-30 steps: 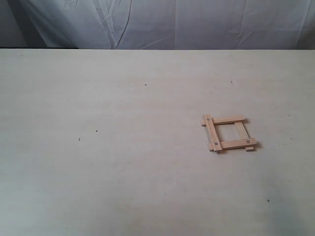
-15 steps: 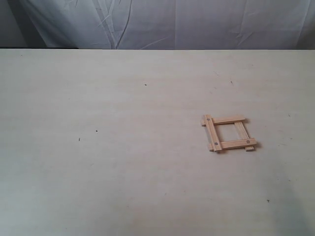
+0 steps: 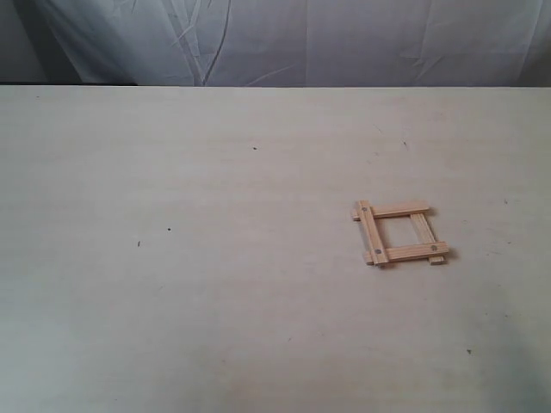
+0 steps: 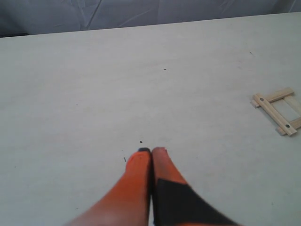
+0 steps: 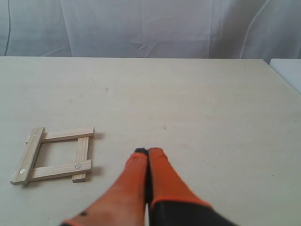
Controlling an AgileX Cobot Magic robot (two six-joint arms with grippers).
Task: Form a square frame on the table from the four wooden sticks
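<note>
The four wooden sticks lie overlapped as a small square frame [image 3: 399, 233] on the right part of the pale table [image 3: 215, 284], with ends poking out at the corners. The same square frame [image 5: 55, 155] shows in the right wrist view, off to one side of my right gripper [image 5: 148, 151], which is shut with orange fingers pressed together and empty. In the left wrist view the square frame [image 4: 277, 112] sits far off at the picture's edge. My left gripper [image 4: 151, 150] is shut and holds nothing. Neither gripper appears in the exterior view.
A crumpled white cloth backdrop [image 3: 284, 39] hangs behind the table's far edge. Tiny dark specks [image 3: 169, 229] dot the tabletop. The table's side edge [image 5: 282, 77] shows in the right wrist view.
</note>
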